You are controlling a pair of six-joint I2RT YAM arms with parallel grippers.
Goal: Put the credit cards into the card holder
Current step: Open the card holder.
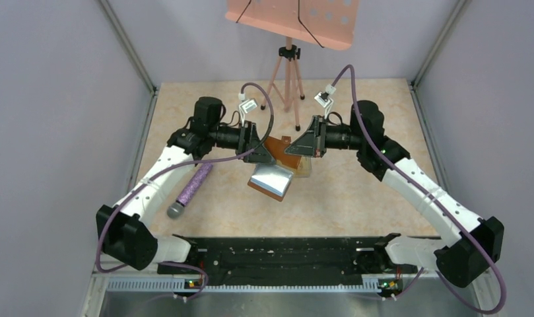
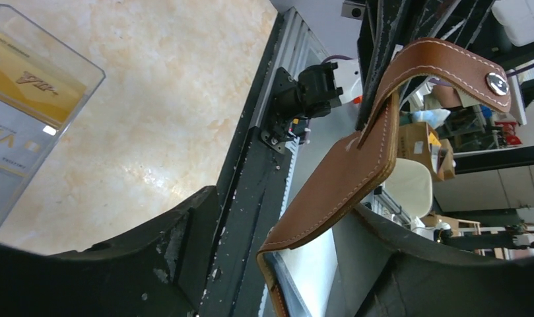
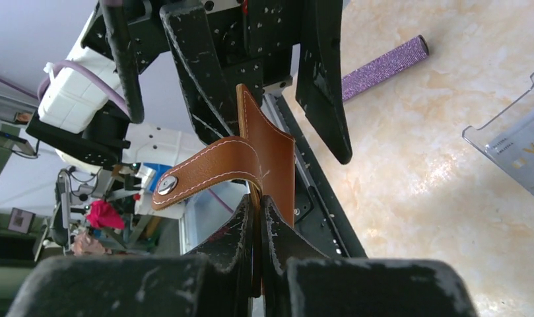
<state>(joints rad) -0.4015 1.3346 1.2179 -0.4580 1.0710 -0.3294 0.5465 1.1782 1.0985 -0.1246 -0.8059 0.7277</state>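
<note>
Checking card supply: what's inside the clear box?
The box holds a yellow card with a pale card beside it. Any cards stacked beneath are hidden, and the rest of the box is out of frame.

Front tabletop [image 1: 330,211] bare — card holder [image 1: 284,150], clear box [image 1: 272,178] centre, purple tube [image 1: 193,187] left

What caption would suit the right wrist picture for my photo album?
Right gripper pinches the brown card holder while the left gripper's open fingers flank it, clear card box on the table beyond.
</note>
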